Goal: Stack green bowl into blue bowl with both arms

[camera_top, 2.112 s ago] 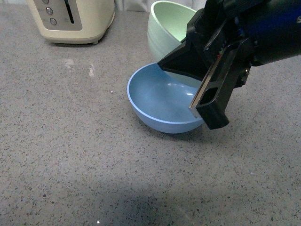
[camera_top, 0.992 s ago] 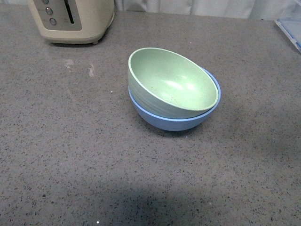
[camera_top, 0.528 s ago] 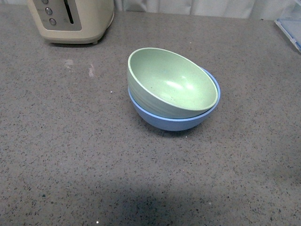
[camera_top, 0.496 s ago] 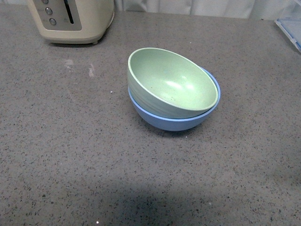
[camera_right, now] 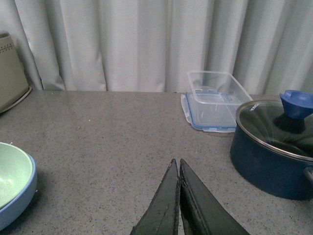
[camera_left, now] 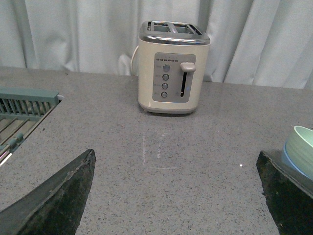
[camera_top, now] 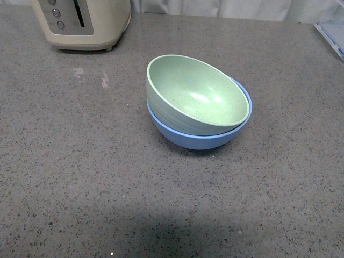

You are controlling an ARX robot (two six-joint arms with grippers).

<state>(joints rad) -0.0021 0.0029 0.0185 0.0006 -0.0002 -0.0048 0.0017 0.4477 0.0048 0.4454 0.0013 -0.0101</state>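
The green bowl [camera_top: 196,95] sits inside the blue bowl [camera_top: 200,138] in the middle of the grey counter, tilted with its left rim raised. Neither arm shows in the front view. In the left wrist view my left gripper [camera_left: 176,159] is open, its dark fingers [camera_left: 58,196] wide apart over bare counter, and the stacked bowls, green bowl [camera_left: 304,149] on top, peek in at the edge beside one finger. My right gripper [camera_right: 177,164] is shut with nothing in it; the green bowl [camera_right: 12,174] in the blue bowl [camera_right: 19,205] lies off to its side.
A cream toaster [camera_top: 83,21] stands at the back left of the counter, also the toaster [camera_left: 171,73] ahead of the left gripper. A clear lidded box [camera_right: 215,100] and a dark blue pot [camera_right: 274,147] stand near the right gripper. A dish rack [camera_left: 22,110] is beside the left one.
About two seconds ago the right arm held the green bowl over the blue bowl; it has since let go and withdrawn from the front view. The bowls have stayed still for the last second.
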